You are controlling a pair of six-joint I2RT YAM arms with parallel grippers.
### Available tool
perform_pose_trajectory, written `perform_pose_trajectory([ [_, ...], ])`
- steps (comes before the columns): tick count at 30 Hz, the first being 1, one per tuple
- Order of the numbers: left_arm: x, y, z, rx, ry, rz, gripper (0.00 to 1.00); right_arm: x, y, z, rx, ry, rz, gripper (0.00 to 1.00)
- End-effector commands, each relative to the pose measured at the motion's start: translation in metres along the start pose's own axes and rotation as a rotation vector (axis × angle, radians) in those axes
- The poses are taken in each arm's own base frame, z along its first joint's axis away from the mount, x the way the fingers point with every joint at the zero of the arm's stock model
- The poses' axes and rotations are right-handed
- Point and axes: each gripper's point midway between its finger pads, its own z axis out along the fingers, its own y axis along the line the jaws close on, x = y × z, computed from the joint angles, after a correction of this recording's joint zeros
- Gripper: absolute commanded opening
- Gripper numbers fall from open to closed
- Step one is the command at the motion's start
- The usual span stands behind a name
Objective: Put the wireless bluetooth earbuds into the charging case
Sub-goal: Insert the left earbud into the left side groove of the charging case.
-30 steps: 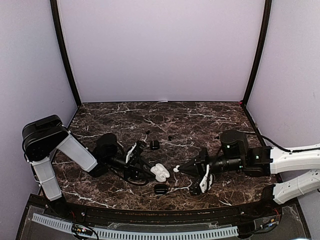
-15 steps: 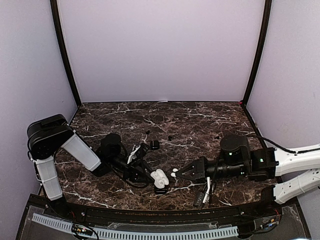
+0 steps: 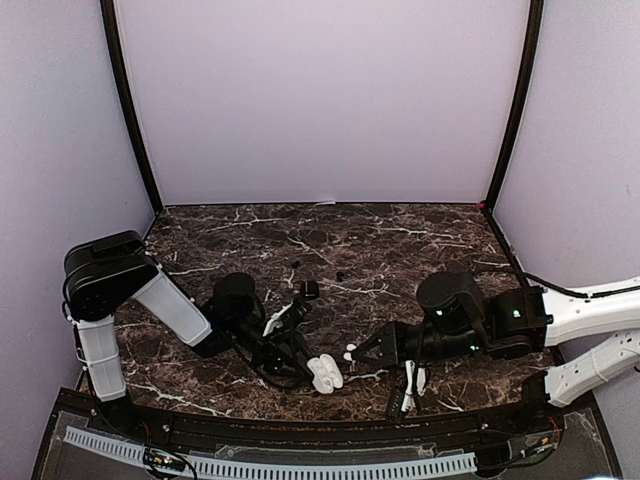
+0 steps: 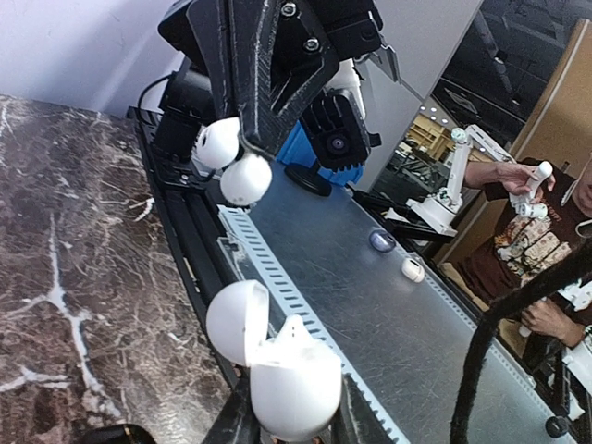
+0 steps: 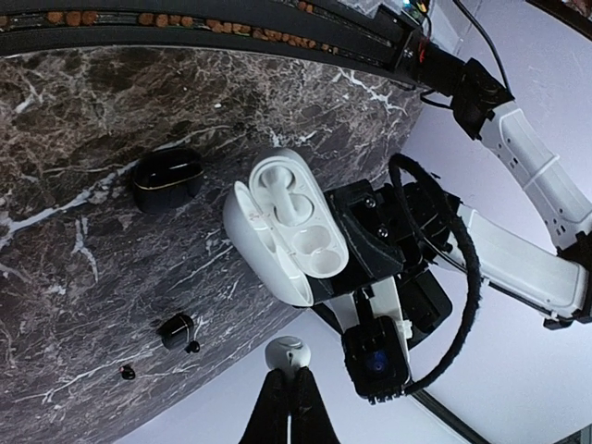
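One white earbud (image 5: 289, 353) is pinched at the tips of the closed right gripper (image 5: 285, 381). It is just beside the open white charging case (image 5: 287, 222), not inside it. The left gripper (image 4: 294, 416) clamps this case by its lower body, near the front edge of the marble table (image 3: 400, 240). A closed black case (image 5: 165, 182) lies on the table nearby.

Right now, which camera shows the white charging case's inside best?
Right wrist: the open white charging case faces it, both wells visible. Left wrist shows only its outer shell; the top view, a small white shape.
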Motion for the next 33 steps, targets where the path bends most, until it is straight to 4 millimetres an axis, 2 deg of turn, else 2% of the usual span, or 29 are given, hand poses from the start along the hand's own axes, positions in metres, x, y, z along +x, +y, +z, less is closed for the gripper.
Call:
perform_pose_trajectory([
  [1, -0.001, -0.006, 0.009, 0.064, 0.02, -0.013, 0.07, -0.008, -0.007, -0.001, -0.042, -0.01, -0.289, 0.0],
  [11, -0.002, -0.005, 0.016, 0.086, 0.031, -0.067, 0.06, -0.029, -0.005, 0.015, -0.104, -0.064, -0.396, 0.0],
  [15, -0.001, -0.005, 0.018, 0.092, 0.037, -0.077, 0.06, -0.027, 0.0, 0.024, -0.139, -0.056, -0.418, 0.0],
  [21, 0.0, -0.006, 0.021, 0.104, 0.046, -0.089, 0.05, -0.024, -0.005, 0.03, -0.141, -0.05, -0.423, 0.0],
  [33, 0.001, -0.009, 0.022, 0.122, 0.054, -0.093, 0.02, -0.032, -0.011, 0.041, -0.117, -0.07, -0.442, 0.0],
])
